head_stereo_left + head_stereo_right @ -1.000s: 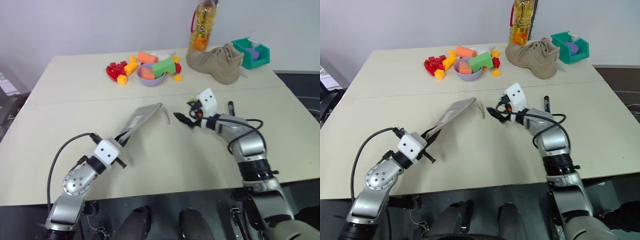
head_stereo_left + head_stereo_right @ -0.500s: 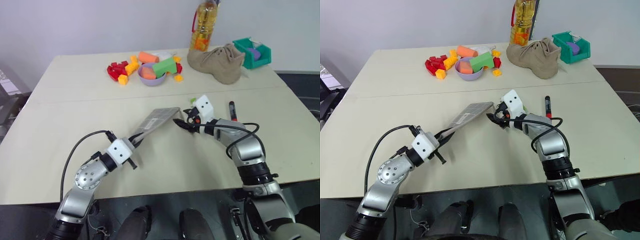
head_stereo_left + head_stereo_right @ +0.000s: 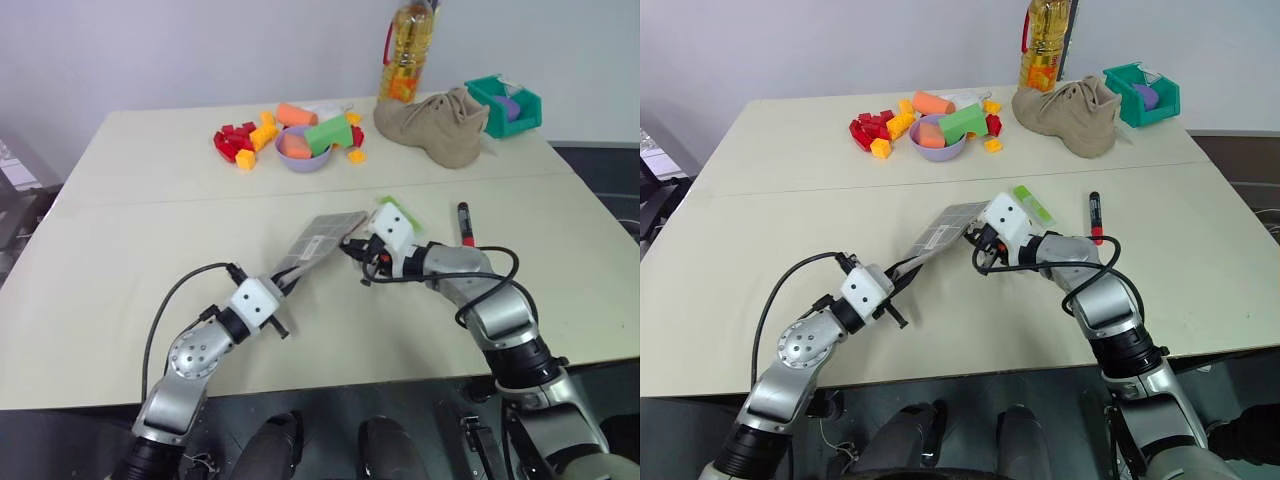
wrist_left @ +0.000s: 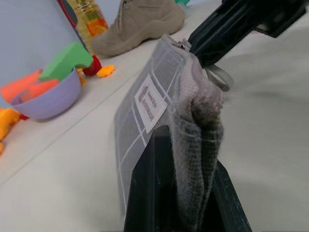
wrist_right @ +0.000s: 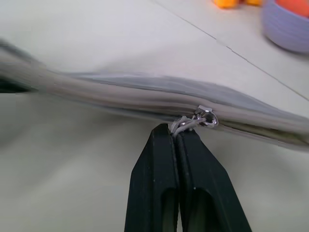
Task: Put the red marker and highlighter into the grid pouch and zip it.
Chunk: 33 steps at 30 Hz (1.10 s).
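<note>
As the two arms draw together over the pale surface, the pouch now hangs between them, still held off the top and carried toward the middle since a second ago. The left tool stays clamped on one crumpled end of the grey grid fabric, holding it edge-up with the white label facing out. The right tool, gaping wide a second ago, has swung in from beside the pens and snapped shut at the far end, its black fingertips pressed together right at the metal zipper pull; whether they have pinched the pull or its cord, or only touch it, cannot be told from these views.

Both pens lie untouched on the surface beyond the right arm: the highlighter just behind the wrist, the marker a little farther out to the robot's right.

With neither pen yet inside, the closing of the right tool at the zipper most likely marks the start of opening the pouch, so the task stands at an early stage. The pull is small and the fabric slack, so a slip is the plain risk.
</note>
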{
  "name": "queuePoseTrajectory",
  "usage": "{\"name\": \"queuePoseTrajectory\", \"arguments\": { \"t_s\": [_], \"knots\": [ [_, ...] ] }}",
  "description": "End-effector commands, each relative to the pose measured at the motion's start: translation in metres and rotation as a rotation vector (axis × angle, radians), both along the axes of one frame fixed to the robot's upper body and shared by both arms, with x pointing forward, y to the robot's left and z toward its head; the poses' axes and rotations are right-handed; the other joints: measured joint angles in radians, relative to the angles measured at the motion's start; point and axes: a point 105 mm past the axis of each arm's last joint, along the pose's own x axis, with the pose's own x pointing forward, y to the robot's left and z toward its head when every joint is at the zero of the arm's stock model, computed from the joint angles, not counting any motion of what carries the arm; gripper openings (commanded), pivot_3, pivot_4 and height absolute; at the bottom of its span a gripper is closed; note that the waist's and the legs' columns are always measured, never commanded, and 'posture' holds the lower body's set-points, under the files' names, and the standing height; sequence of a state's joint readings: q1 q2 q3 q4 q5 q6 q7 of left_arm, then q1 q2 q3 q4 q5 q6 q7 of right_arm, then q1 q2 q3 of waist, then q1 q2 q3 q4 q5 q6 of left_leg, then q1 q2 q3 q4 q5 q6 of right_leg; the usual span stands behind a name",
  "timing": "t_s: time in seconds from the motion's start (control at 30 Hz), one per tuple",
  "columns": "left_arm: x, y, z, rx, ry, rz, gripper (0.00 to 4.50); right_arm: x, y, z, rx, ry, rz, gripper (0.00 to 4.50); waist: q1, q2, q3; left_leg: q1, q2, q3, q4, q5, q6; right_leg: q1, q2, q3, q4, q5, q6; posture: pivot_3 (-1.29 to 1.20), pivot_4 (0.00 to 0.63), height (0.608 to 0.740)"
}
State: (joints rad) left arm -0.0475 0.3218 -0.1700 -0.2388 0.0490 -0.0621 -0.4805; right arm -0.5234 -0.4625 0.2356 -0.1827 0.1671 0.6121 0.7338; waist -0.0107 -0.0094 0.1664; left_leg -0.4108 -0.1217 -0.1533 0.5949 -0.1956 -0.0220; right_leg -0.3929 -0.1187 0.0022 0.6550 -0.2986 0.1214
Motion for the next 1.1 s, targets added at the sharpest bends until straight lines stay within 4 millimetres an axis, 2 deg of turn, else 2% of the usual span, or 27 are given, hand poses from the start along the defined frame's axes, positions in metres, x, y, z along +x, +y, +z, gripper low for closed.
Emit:
{"name": "queuePoseTrajectory", "arguments": {
  "t_s": [0.03,0.17,0.27,0.37,0.47,0.5,0.57,0.77,0.9,0.97,1.1],
  "knots": [
    [0.006,-0.010,0.006,-0.032,-0.011,0.008,0.00,-0.026,0.020,0.013,-0.054,-0.075,0.153,0.06,0.000,0.000,0.000,0.000,0.000,0.000,0.000,0.000,0.000,0.000,0.000,0.000,0.000,0.000,0.000,0.00,0.150,0.740],
    [0.018,-0.019,0.006,-0.050,-0.004,0.025,0.00,-0.050,0.035,0.016,-0.074,-0.084,0.274,0.06,0.002,-0.001,0.000,0.000,0.000,0.000,0.001,0.000,0.000,0.000,0.000,-0.001,0.000,0.000,0.000,0.00,0.150,0.740],
    [0.026,-0.027,0.006,-0.055,-0.009,0.025,0.00,-0.061,0.044,0.021,-0.064,-0.091,0.315,0.06,0.002,-0.001,0.000,0.000,0.000,-0.001,0.001,0.000,0.000,0.001,0.000,-0.001,0.000,0.000,0.000,0.00,0.150,0.740],
    [0.031,-0.035,0.007,-0.068,-0.015,0.022,0.00,-0.064,0.049,0.024,-0.056,-0.091,0.320,0.06,0.002,-0.001,0.000,0.000,0.000,-0.001,0.001,0.000,0.000,0.001,0.000,-0.001,0.000,0.000,0.000,0.00,0.150,0.740],
    [0.033,-0.037,0.007,-0.077,-0.019,0.027,0.00,-0.061,0.046,0.024,-0.051,-0.076,0.296,0.06,0.002,-0.001,0.000,0.000,0.000,-0.001,0.001,0.000,0.000,0.001,0.000,-0.001,0.000,0.000,0.000,0.00,0.150,0.740],
    [0.034,-0.037,0.007,-0.078,-0.021,0.033,0.00,-0.061,0.043,0.025,-0.037,-0.059,0.289,0.31,0.002,-0.001,0.000,0.000,0.000,-0.001,0.001,0.000,0.000,0.001,0.000,-0.001,0.000,0.000,0.000,0.00,0.150,0.740],
    [0.036,-0.033,0.008,-0.080,-0.027,0.053,0.00,-0.055,0.029,0.026,-0.020,-0.031,0.239,0.89,0.002,-0.001,0.000,0.000,0.000,-0.001,0.001,0.000,0.000,0.001,0.000,-0.001,0.000,0.000,0.000,0.00,0.150,0.740],
    [0.038,-0.015,0.010,-0.082,-0.037,0.097,0.00,0.003,-0.049,0.017,-0.066,-0.022,-0.155,3.93,0.009,-0.002,0.000,0.000,-0.001,-0.002,0.002,0.000,0.000,0.002,0.000,-0.002,0.000,0.000,0.001,0.00,0.150,0.740],
    [0.034,-0.007,0.008,-0.076,-0.037,0.091,0.00,0.047,-0.104,0.008,0.003,0.025,-0.484,3.93,0.000,-0.002,0.000,0.000,-0.001,-0.001,0.002,0.000,0.000,0.001,0.000,-0.001,0.000,0.000,0.001,0.00,0.150,0.740],
    [0.035,-0.004,0.007,-0.069,-0.036,0.096,0.00,0.061,-0.120,0.002,0.033,0.048,-0.586,3.93,-0.005,-0.002,0.000,0.000,0.000,-0.001,0.001,0.000,0.000,0.001,0.000,-0.001,0.000,0.001,0.001,0.00,0.150,0.740],
    [0.035,-0.001,0.006,-0.064,-0.034,0.104,0.00,0.077,-0.134,-0.012,0.046,0.077,-0.678,3.93,-0.003,-0.001,0.000,0.000,0.000,0.000,0.001,0.000,0.000,0.001,0.000,-0.001,0.000,0.001,0.001,0.00,0.150,0.740]
  ]
}}
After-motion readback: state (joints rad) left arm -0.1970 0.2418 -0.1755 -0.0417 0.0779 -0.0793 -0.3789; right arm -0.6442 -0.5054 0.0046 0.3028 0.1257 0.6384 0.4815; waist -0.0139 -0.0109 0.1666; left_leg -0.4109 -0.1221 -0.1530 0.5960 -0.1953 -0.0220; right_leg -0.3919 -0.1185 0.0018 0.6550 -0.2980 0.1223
